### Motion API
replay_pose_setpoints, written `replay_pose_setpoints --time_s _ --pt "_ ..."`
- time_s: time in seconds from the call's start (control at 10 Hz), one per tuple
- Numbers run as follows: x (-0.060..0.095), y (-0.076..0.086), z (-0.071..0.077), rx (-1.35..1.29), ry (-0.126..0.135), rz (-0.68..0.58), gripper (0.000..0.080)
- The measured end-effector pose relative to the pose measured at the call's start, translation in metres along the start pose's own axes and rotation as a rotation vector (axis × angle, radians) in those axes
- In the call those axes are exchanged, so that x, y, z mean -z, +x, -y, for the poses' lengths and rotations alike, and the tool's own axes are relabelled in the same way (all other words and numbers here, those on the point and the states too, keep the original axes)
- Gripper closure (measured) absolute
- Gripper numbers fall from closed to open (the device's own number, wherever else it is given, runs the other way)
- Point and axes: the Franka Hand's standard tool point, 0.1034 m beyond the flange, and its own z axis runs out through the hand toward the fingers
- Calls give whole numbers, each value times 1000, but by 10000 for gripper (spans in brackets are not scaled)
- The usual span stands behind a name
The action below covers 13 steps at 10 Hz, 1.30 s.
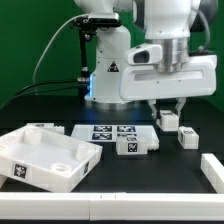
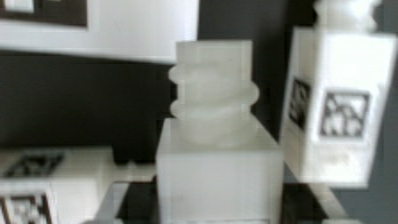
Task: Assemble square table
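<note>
The square table top (image 1: 45, 160), a white tray with a raised rim, lies at the exterior view's front left. My gripper (image 1: 166, 110) hangs at the right of the middle, its jaws shut on a white leg (image 1: 167, 119) low over the table. In the wrist view this leg (image 2: 221, 140) fills the middle between my gripper's (image 2: 217, 200) dark fingers (image 2: 139, 200), its threaded end pointing away. A second tagged leg (image 1: 188, 137) lies just beside it and also shows in the wrist view (image 2: 338, 100). A third leg (image 1: 135, 147) lies at the marker board's edge.
The marker board (image 1: 108, 130) lies flat in the middle, in front of the arm's base. A plain white bar (image 1: 212, 168) lies at the right edge and more bars (image 1: 130, 212) run along the front. A tagged white piece (image 2: 36, 190) shows at the wrist view's corner.
</note>
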Motion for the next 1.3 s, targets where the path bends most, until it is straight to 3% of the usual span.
replay_pose_setpoints --time_s 0.1,0.3,0.7,0.8,0.9,1.0,1.2,1.3 --pt "-12 -7 1 7 -6 2 515" --pt "-23 -10 -3 4 -12 3 515" --pt "-26 -11 -2 4 -13 9 515" --pt "-26 -11 -2 4 -12 11 432" --pt "-22 -13 -1 1 -9 27 289" --pt "-13 -12 -3 -7 -3 45 195" --pt "14 8 -8 -33 12 59 159" --pt "32 30 -14 -37 23 81 152"
